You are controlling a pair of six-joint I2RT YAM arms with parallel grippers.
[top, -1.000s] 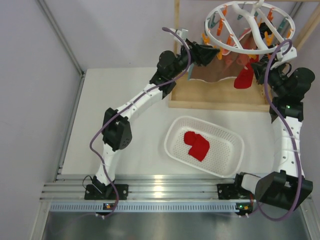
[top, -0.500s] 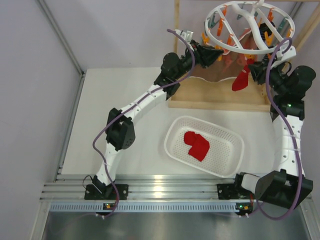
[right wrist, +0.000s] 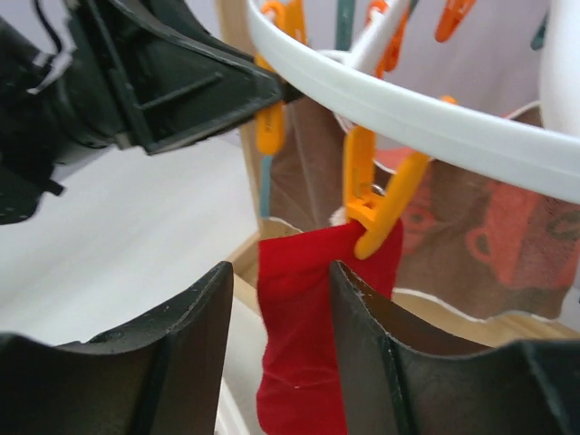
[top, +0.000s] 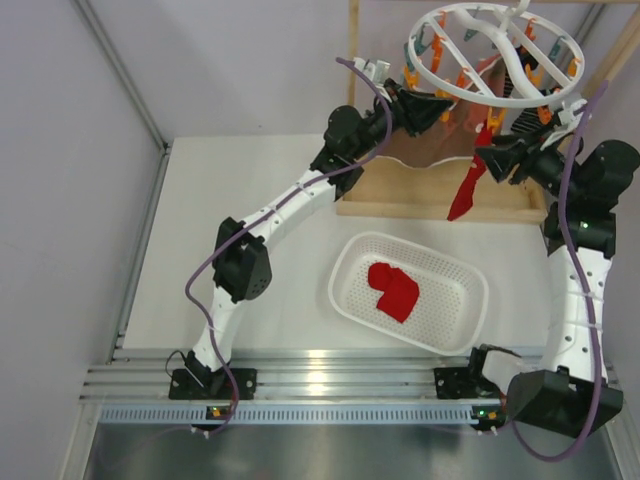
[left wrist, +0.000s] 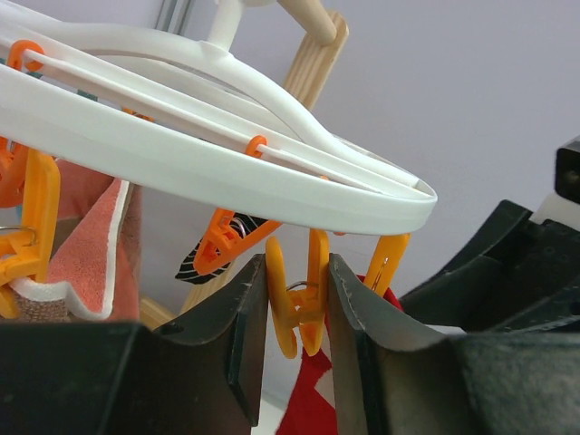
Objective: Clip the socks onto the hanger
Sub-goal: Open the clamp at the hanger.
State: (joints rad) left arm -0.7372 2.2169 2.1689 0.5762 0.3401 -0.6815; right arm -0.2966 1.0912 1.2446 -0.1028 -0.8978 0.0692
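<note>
The white ring hanger (top: 470,95) hangs at the back right, above the wooden frame. My left gripper (top: 437,105) is at its near-left rim. In the left wrist view it (left wrist: 297,267) is shut on an orange clip (left wrist: 304,304), one finger on each handle. A red sock (top: 462,195) hangs down from a neighbouring orange clip (right wrist: 376,213). My right gripper (top: 490,152) is open, with that sock (right wrist: 299,344) hanging just beyond its fingertips (right wrist: 195,344). A second red sock (top: 393,290) lies in the basket. A bit of black striped sock (left wrist: 204,263) hangs from another clip.
The white perforated basket (top: 345,265) sits on the table in front of the wooden frame (top: 420,205). A salmon sock (right wrist: 489,227) hangs under the ring behind the red one. Both arms reach up close together under the hanger.
The red sock was bunched at my right gripper and now hangs long and straight. The right gripper has shifted left. The left gripper has risen to the ring's rim.
</note>
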